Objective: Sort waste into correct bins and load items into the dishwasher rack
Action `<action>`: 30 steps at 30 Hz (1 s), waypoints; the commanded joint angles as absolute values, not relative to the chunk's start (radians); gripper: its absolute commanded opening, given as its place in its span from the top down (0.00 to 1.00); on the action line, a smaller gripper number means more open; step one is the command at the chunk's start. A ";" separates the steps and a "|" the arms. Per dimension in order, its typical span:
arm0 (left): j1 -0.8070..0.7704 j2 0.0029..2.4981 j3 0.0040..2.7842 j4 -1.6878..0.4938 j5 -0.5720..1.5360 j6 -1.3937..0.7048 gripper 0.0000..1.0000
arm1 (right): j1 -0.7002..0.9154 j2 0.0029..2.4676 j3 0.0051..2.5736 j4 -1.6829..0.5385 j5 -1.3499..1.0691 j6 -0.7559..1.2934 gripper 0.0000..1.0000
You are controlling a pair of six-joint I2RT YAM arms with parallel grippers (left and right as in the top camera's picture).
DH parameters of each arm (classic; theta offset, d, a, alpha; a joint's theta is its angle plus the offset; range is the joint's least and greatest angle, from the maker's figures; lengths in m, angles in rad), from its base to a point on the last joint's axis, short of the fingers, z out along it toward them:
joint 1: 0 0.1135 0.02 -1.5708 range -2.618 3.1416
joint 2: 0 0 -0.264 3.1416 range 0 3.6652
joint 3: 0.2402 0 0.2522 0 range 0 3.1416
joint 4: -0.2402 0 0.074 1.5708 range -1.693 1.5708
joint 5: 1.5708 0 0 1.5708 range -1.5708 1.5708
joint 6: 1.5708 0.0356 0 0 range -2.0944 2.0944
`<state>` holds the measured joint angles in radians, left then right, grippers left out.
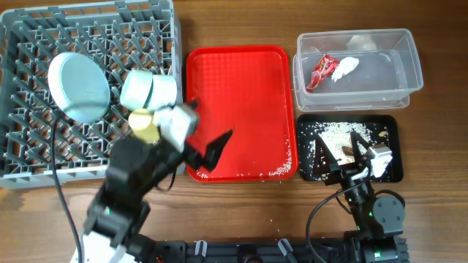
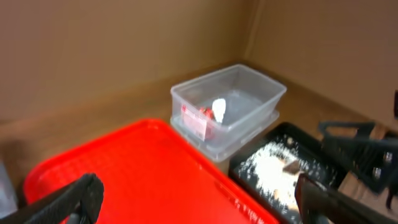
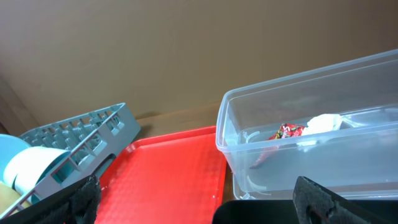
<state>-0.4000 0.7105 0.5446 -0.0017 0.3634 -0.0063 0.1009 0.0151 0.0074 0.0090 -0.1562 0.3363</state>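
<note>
The grey dishwasher rack (image 1: 44, 157) at left holds the light blue plate (image 1: 77, 88), two bowls (image 1: 148, 89) on their sides and the yellow cup (image 1: 144, 124). The clear tub (image 1: 409, 62) holds the red wrapper (image 1: 320, 71) and the white napkin (image 1: 345, 68); both show in the left wrist view (image 2: 196, 118). The black tray (image 1: 391, 131) holds rice (image 1: 335, 135). My left gripper (image 1: 208, 153) is open and empty over the red tray's near left corner (image 2: 199, 199). My right gripper (image 1: 347, 155) is open and empty over the black tray (image 3: 196, 199). Fork and spoon are out of view.
The red serving tray (image 1: 238, 95) lies between the rack and the bins, with a few rice grains (image 1: 279, 172) at its near right corner. Bare wooden table shows along the front edge. My right arm (image 2: 367, 155) shows in the left wrist view.
</note>
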 commanded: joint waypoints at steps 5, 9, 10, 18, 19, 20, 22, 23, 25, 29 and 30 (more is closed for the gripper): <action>-0.286 0.273 0.215 0.034 0.327 -0.015 0.00 | 0.096 0.005 0.005 0.014 -0.154 0.343 0.00; -0.226 0.094 0.088 0.028 0.323 -0.015 0.00 | 0.096 0.005 0.005 0.014 -0.154 0.343 0.00; -0.223 0.072 0.067 0.018 0.319 -0.005 0.00 | 0.096 0.005 0.005 0.014 -0.154 0.343 0.00; -0.222 0.003 0.006 -0.055 0.221 -0.005 0.00 | 0.096 0.005 0.005 0.014 -0.154 0.343 0.00; -0.222 0.003 0.006 -0.055 0.223 -0.005 0.00 | 0.096 0.005 0.005 0.014 -0.154 0.343 0.00; -0.222 0.003 0.006 -0.055 0.223 -0.005 0.00 | 0.096 0.005 0.005 0.014 -0.154 0.343 0.00; -0.222 0.003 0.006 -0.055 0.223 -0.005 0.00 | 0.096 0.005 0.005 0.014 -0.154 0.343 0.00; -0.222 0.003 0.006 -0.055 0.223 -0.005 0.00 | 0.096 0.005 0.005 0.014 -0.154 0.343 0.00; -0.222 0.005 0.006 -0.055 0.223 -0.005 0.00 | 0.096 0.005 0.005 0.014 -0.154 0.343 0.00; -0.222 0.005 0.006 -0.055 0.223 -0.005 0.00 | 0.096 0.005 0.005 0.014 -0.154 0.343 0.00; -0.222 0.005 0.006 -0.055 0.223 -0.005 0.00 | 0.096 0.005 0.005 0.014 -0.154 0.343 0.00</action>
